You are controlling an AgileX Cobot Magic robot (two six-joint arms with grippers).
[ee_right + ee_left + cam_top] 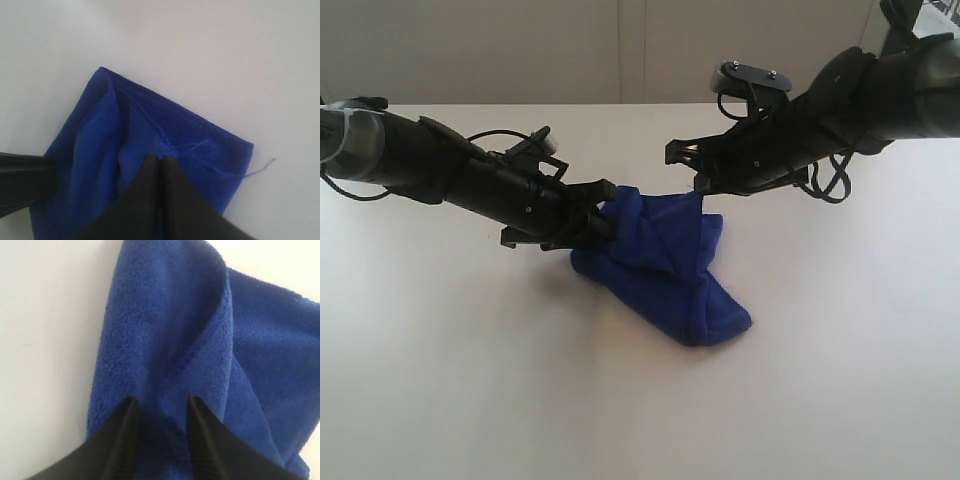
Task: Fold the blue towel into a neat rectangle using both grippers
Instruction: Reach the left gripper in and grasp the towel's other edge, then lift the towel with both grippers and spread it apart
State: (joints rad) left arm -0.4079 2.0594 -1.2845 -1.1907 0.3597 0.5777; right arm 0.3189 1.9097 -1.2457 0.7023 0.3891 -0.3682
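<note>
The blue towel [665,265] lies bunched and partly folded in the middle of the white table, its upper edge lifted toward both grippers. My left gripper [603,212] reaches in from the left. In the left wrist view its dark fingers stand apart astride a raised fold of the towel [165,315], so the left gripper [161,402] is open with cloth between its fingers. My right gripper [700,185] comes in from the right. Its fingers are pressed together on the hemmed edge of the towel [100,130], so the right gripper [161,159] is shut on it.
The white table [470,380] stretches out on all sides of the towel. A loose blue thread [262,167] trails from one towel corner. The left arm's dark body [20,182] shows at the edge of the right wrist view.
</note>
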